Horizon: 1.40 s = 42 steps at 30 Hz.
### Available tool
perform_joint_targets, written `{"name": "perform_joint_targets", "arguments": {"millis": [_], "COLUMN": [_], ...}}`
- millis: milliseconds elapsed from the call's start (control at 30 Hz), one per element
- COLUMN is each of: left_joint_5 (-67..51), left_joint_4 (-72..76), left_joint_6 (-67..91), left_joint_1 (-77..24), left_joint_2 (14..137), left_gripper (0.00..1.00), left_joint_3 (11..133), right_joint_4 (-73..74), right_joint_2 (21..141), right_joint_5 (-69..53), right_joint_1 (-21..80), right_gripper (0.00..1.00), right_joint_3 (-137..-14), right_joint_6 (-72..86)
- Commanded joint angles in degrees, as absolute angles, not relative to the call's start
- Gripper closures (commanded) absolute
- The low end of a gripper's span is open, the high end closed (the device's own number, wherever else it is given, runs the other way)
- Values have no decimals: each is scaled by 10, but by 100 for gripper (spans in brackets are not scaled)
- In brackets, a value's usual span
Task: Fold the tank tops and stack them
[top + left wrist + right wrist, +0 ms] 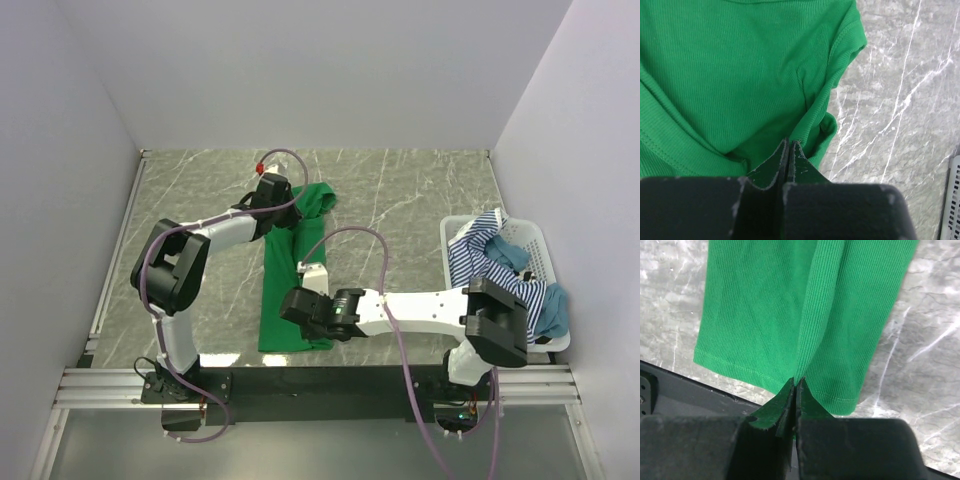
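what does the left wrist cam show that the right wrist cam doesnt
Left wrist only: the green tank top's armhole end and a sliver of the white basket. Right wrist only: its bottom hem and the black rail at the marble table's near edge. Both: that table and green cloth nipped by a shut pincer, the left pincer or the right pincer.

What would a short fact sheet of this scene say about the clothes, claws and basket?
Surface: grey marbled table
Laid out: plain bright green ribbed cloth tank top, long and narrow
Left gripper: shut, pinching its far end
Right gripper: shut, pinching its near hem
White slatted plastic basket: holds navy-and-white striped top and teal blue top
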State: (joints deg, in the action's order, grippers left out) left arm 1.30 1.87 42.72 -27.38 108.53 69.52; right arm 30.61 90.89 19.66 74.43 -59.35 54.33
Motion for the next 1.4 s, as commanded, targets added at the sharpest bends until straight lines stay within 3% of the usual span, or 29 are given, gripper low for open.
{"name": "perform_joint_targets", "arguments": {"millis": [0,67,167,200,300,400,500,633,767,867,900,1000,1100,1367], "left_joint_5": [5,5,5,5,-2,-3,-2,34,90,89,74,48,24,5], "left_joint_4": [47,47,48,53,59,59,46,-19,-98,-120,-126,-120,-111,-90], "left_joint_6": [428,428,430,432,433,433,428,434,450,471,480,506,519,522], "left_joint_1": [-267,-267,-265,-265,-264,-261,-261,-256,-254,-254,-255,-260,-282,-388], "left_joint_2": [1053,1056,1063,1061,1050,1034,1016,998,977,951,932,884,842,821], "left_gripper": [100,99,96,85,60,42,33,31,35,52,69,92,99,99], "left_joint_3": [688,687,687,685,682,693,717,758,787,770,743,667,592,535], "right_joint_4": [299,299,296,295,289,278,280,251,230,210,194,172,147,126], "right_joint_2": [925,937,947,947,930,894,851,786,754,752,759,804,874,1101], "right_joint_5": [196,192,188,187,190,196,207,186,161,136,129,112,80,10], "right_joint_1": [751,751,751,752,753,752,741,697,623,553,510,449,377,270], "right_gripper": [100,98,84,73,58,51,48,48,50,50,51,52,52,51], "right_joint_3": [-624,-629,-635,-635,-630,-621,-611,-556,-521,-536,-553,-604,-660,-882], "right_joint_6": [532,527,522,521,519,510,509,519,521,492,474,447,414,382]}}
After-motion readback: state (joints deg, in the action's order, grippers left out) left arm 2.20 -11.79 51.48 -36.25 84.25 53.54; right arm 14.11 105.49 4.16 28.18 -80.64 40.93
